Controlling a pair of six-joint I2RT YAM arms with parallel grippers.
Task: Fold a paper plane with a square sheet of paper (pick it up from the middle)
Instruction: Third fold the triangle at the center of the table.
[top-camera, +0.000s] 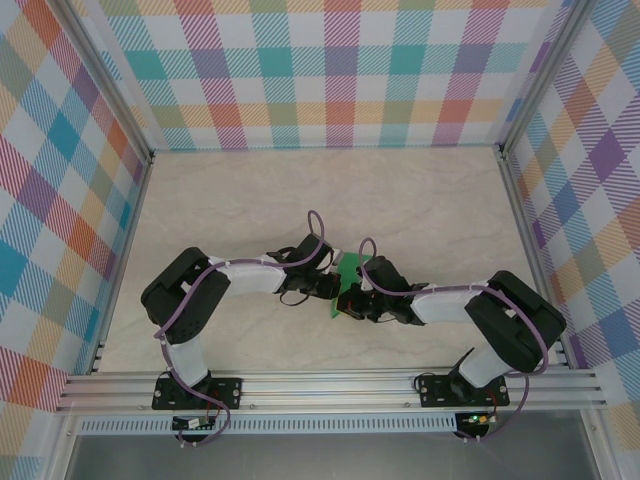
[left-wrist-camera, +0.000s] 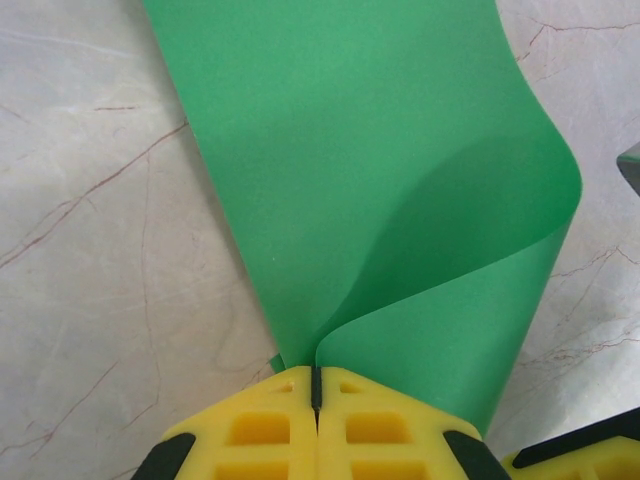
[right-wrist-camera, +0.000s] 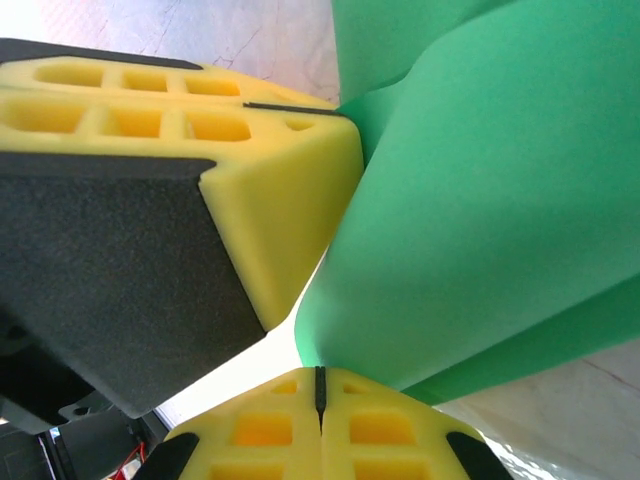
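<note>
The square sheet of paper (top-camera: 350, 268) is plain green and hangs between both arms over the middle of the table. In the left wrist view the paper (left-wrist-camera: 380, 150) bends over in a soft loop, its two layers meeting at my left gripper (left-wrist-camera: 315, 378), which is shut on them. In the right wrist view the curled paper (right-wrist-camera: 480, 200) runs down into my right gripper (right-wrist-camera: 320, 378), also shut on it. The left gripper's yellow fingers (right-wrist-camera: 270, 170) stand close beside the right gripper. Seen from above, the left gripper (top-camera: 326, 288) and right gripper (top-camera: 354, 300) almost touch.
The marble-patterned table (top-camera: 420, 200) is fenced by checked walls (top-camera: 340, 70) at the back and both sides. An aluminium rail (top-camera: 330, 388) runs along the near edge by the arm bases. A corner of the right gripper (left-wrist-camera: 590, 455) shows in the left wrist view.
</note>
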